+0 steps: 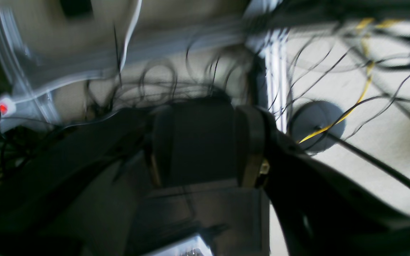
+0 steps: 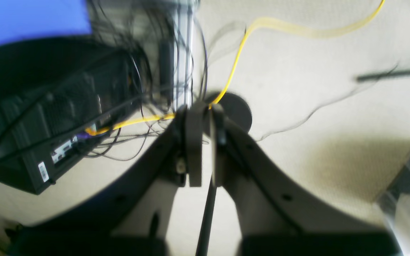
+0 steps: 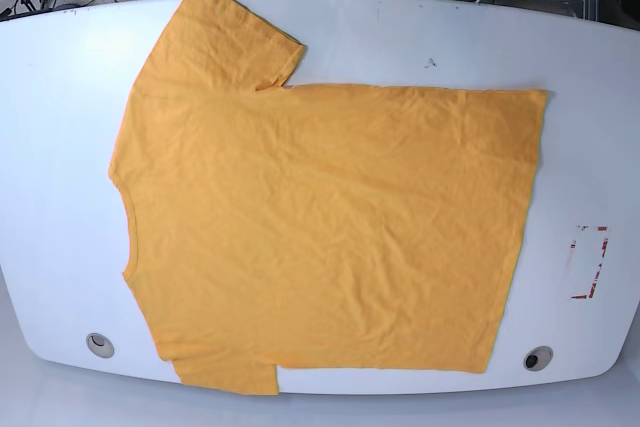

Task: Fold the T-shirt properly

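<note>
My right gripper [image 2: 205,142] is clenching shut on nothing, its two dark fingers [image 2: 194,149] pressing almost flat together. Beyond their tips a yellow cable [image 2: 237,57] is running across beige carpet [image 2: 315,106], passing over a round grey disc [image 2: 238,108] just past the fingertips. Off to the fingers' left a black computer case [image 2: 48,117] is sitting among a tangle of thin black wires.

My left gripper [image 1: 205,142] is standing released, the two fingers [image 1: 249,142] well apart, with nothing between them. This view is blurring badly. Past the right finger a grey disc [image 1: 313,121] is lying on the carpet with a yellow cable [image 1: 361,92] crossing it; far to the left a power strip [image 1: 2,106] is glowing red.

Neither of my grippers is showing in the base view. There the T-shirt [image 3: 330,227] is lying spread flat and wrinkled on the white table [image 3: 60,147], collar toward that view's left, hem toward its right, one sleeve reaching the far edge and the other hanging over the near edge.
</note>
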You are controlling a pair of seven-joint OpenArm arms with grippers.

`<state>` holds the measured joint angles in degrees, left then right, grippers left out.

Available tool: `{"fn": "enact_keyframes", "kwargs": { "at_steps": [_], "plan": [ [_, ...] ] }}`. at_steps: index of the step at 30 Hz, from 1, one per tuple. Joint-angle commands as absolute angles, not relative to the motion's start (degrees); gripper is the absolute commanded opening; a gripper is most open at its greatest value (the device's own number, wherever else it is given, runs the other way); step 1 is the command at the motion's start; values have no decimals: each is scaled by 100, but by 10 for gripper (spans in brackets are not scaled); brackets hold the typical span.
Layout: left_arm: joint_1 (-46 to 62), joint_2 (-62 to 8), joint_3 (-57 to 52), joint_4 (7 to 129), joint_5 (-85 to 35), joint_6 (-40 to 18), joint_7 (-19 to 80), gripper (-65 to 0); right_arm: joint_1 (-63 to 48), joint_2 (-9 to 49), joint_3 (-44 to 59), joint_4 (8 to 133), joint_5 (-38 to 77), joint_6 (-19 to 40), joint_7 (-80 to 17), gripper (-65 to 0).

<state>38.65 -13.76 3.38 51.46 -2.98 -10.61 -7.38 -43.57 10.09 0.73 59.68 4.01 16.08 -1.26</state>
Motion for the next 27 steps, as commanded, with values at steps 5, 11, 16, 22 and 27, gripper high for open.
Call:
{"fn": "enact_keyframes", "kwargs": {
  "at_steps": [5, 11, 16, 22, 27],
  "plan": [
    [4900, -1631, 223, 6590, -323, -1076, -728, -392, -5189, 1021, 140, 7266, 428, 1639, -180, -601],
    [5311, -1709, 56, 7198, -317, -1055, -728, -391, -5527, 1045, 146, 7878, 441, 1620, -241, -600],
    [5507, -1739, -240, 7482, -312, -1043, -721, -391, -5776, 1056, 135, 8379, 454, 1616, -323, -601],
    [5637, -1747, -481, 7704, -317, -1055, -688, -390, -5912, 1051, 145, 8732, 444, 1630, -387, -601],
    [5686, -1717, -572, 7859, -314, -1065, -619, -390, -5914, 1056, 153, 8856, 413, 1635, -434, -601]
  ]
}}
